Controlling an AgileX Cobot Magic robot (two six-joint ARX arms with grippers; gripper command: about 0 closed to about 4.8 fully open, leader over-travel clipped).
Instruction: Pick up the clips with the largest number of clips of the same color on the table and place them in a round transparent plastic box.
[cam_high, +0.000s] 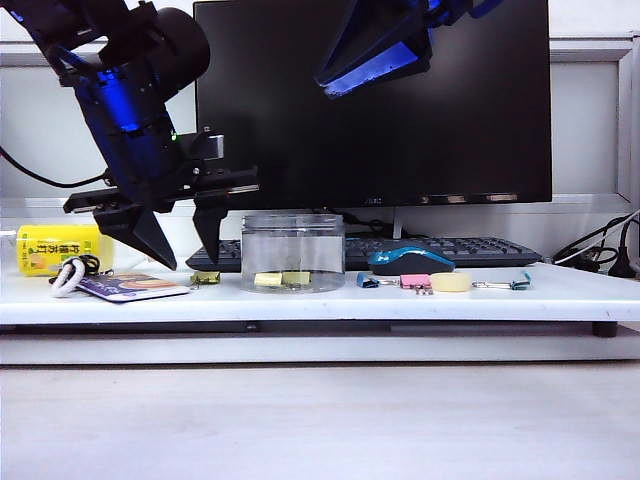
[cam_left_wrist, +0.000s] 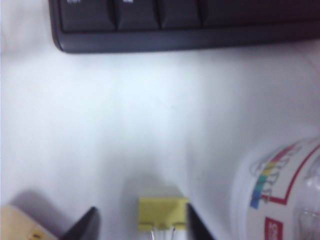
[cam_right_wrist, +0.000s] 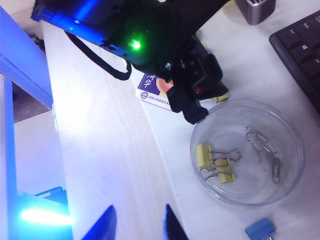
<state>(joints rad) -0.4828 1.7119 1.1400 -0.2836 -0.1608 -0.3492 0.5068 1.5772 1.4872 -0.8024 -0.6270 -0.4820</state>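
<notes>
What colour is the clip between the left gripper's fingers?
Pale yellow clip; left wrist view shows it best.

A black monitor (cam_high: 372, 100) stands at the back, with a black keyboard (cam_high: 440, 250) at its foot. At the keyboard's six o'clock lies a blue-and-black mouse (cam_high: 411, 260), and before it a row: blue clip (cam_high: 367, 281), pink clip (cam_high: 415, 282), pale yellow disc (cam_high: 450, 283), teal clip (cam_high: 520, 282). At nine o'clock on the white table (cam_high: 300, 305) lie a yellow-labelled bottle (cam_high: 55, 248) and a printed card (cam_high: 130, 287).
</notes>
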